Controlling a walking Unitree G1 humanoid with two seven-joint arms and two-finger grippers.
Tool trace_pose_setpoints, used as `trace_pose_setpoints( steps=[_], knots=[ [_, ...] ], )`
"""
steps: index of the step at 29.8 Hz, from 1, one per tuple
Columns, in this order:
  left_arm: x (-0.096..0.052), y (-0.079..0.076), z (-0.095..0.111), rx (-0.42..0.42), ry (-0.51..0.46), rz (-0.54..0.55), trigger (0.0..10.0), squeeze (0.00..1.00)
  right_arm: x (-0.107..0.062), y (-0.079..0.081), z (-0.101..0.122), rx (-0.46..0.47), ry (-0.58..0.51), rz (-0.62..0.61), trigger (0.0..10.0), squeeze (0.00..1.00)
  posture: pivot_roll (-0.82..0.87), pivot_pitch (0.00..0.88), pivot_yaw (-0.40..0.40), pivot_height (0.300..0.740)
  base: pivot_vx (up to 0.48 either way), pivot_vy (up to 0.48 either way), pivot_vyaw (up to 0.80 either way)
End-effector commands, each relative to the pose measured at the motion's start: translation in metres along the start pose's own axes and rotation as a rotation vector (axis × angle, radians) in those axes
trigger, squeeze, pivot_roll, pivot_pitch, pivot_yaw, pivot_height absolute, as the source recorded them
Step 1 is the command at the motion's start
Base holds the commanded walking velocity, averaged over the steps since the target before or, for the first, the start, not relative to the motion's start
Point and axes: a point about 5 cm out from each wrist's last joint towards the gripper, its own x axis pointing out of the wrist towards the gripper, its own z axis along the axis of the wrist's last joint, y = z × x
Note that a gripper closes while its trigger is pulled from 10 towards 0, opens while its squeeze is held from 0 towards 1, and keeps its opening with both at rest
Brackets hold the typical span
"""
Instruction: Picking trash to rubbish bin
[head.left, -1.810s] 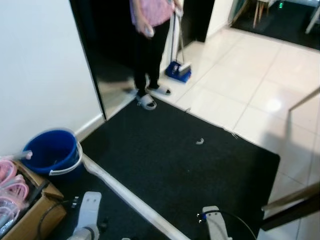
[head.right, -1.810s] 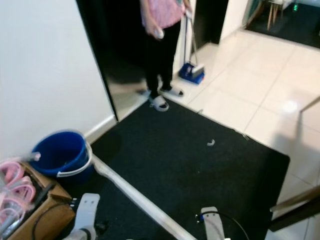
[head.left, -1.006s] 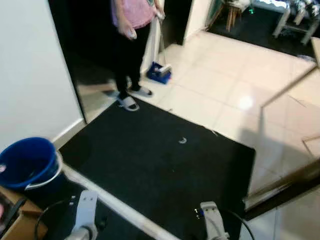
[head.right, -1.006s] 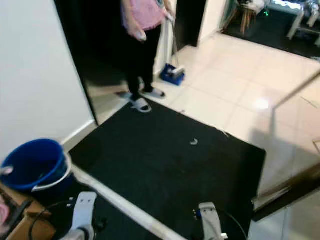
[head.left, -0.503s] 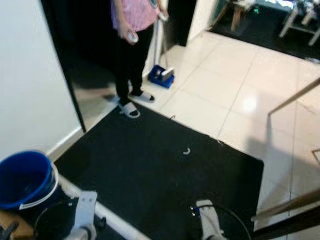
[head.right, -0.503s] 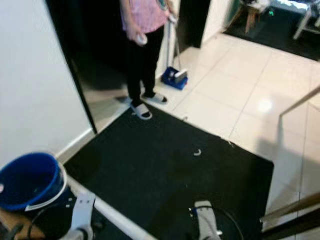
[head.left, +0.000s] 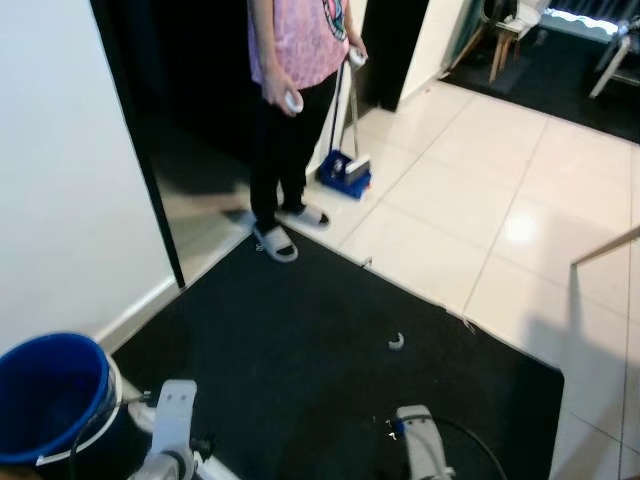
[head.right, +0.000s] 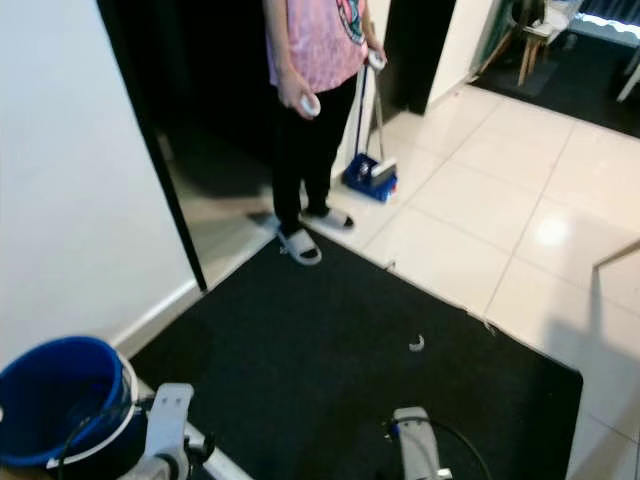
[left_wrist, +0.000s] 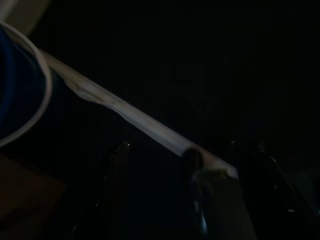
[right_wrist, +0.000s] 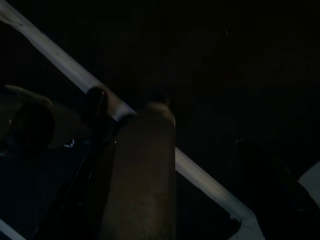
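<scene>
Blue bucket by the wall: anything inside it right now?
The blue bucket shows only blue inner wall from the head views; no contents stand out. Its bottom is hidden by the near rim and the picture's edge, so small items cannot be ruled out.

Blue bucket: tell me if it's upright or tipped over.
Upright. The bucket stands on the floor by the wall with its round mouth facing up and its white rim level. Whether anything is inside, I cannot tell.

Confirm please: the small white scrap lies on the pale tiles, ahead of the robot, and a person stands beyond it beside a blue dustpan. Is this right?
Not quite. The scrap lies on the black mat, near its far edge, not on the tiles; the left eye view shows this. The rest holds: it is ahead of the robot, and a person stands beyond it beside a blue dustpan.
</scene>
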Motion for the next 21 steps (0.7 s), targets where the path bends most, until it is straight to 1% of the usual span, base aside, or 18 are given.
trace_pose_setpoints(
  steps=[1, 21],
  knots=[
    [-0.0017, -0.001, -0.0068, -0.004, 0.021, -0.004, 10.0, 0.0, -0.0023, -0.009, -0.0063, 0.009, 0.02, -0.025, 10.0, 0.0, 0.08, 0.117, -0.021, 0.74, 0.416, 0.0, 0.0],
    [-0.0017, -0.0023, -0.0076, -0.005, 0.022, -0.007, 10.0, 0.0, -0.0026, -0.0099, -0.0069, 0.008, 0.021, -0.025, 10.0, 0.0, 0.08, 0.121, -0.023, 0.74, 0.41, 0.0, 0.0]
  ],
)
